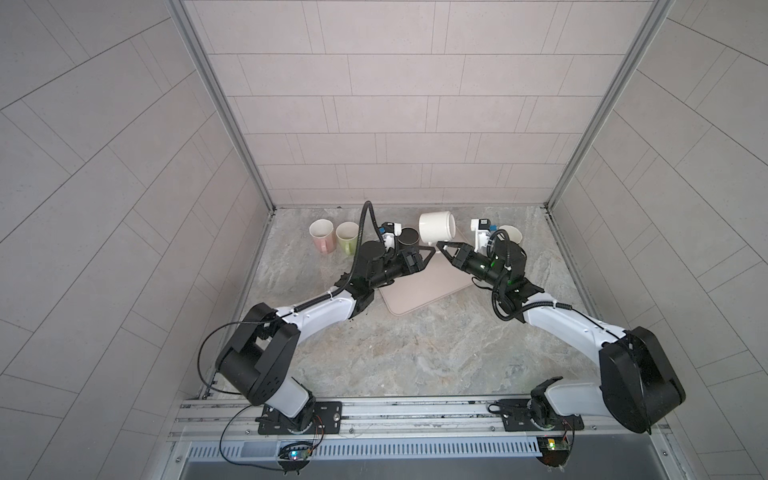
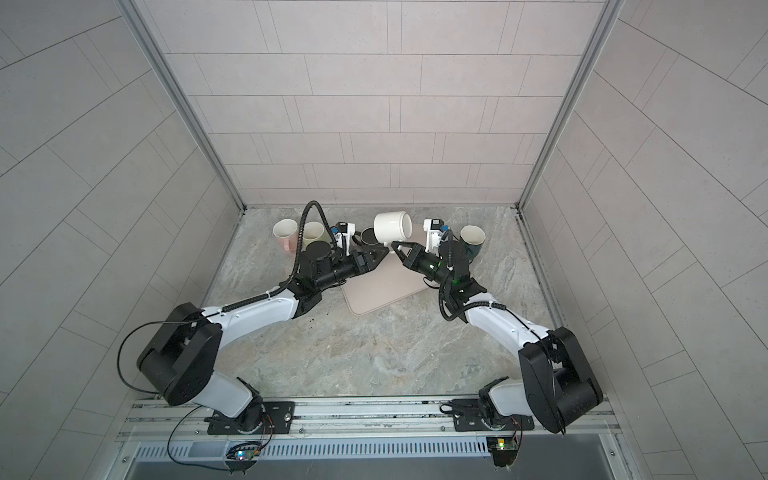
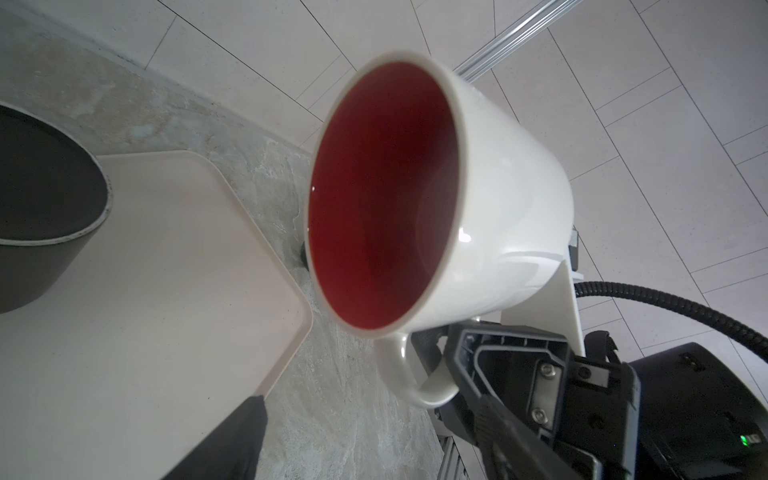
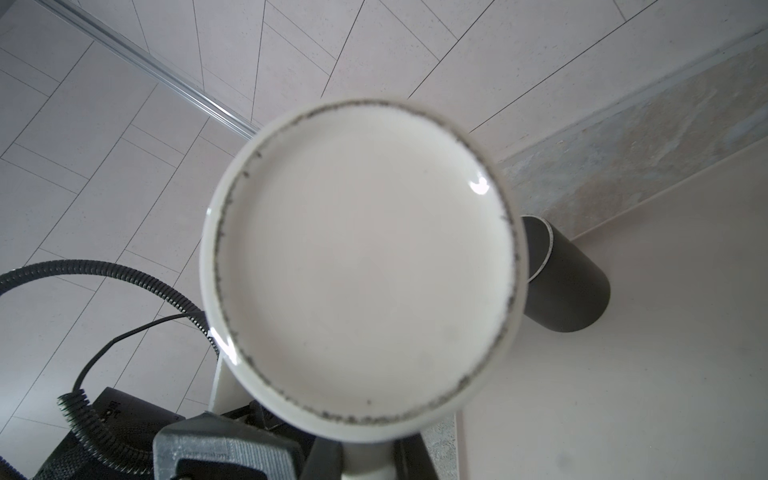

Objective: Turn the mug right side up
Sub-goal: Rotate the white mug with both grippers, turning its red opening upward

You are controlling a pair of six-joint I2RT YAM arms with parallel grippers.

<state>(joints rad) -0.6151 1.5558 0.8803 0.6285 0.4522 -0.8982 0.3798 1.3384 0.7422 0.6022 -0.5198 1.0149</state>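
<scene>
Nearest, a beige tray [image 1: 419, 293] lies on the stone table [image 1: 415, 353]. Over the tray's far part, the left gripper [image 1: 427, 257] has its fingers spread wide with nothing between them. Both fingers show in its wrist view.

Facing it, the right gripper [image 1: 441, 247] is clamped tight on the handle [image 3: 395, 370] of the white mug [image 1: 435, 227]. The mug hangs in the air above the tray's far end, lying on its side. Its red inside is empty. Its mouth points toward the left arm and its bottom [image 4: 361, 270] toward the right wrist camera.

A dark mug [image 1: 409, 237] stands upright on the tray's far corner and looks empty.

Farther back, by the wall, a pink mug [image 1: 322, 236] and a green mug [image 1: 347, 239] stand upright side by side, both empty. To the right, a dark green mug [image 2: 473, 237] is partly hidden by the right arm.
</scene>
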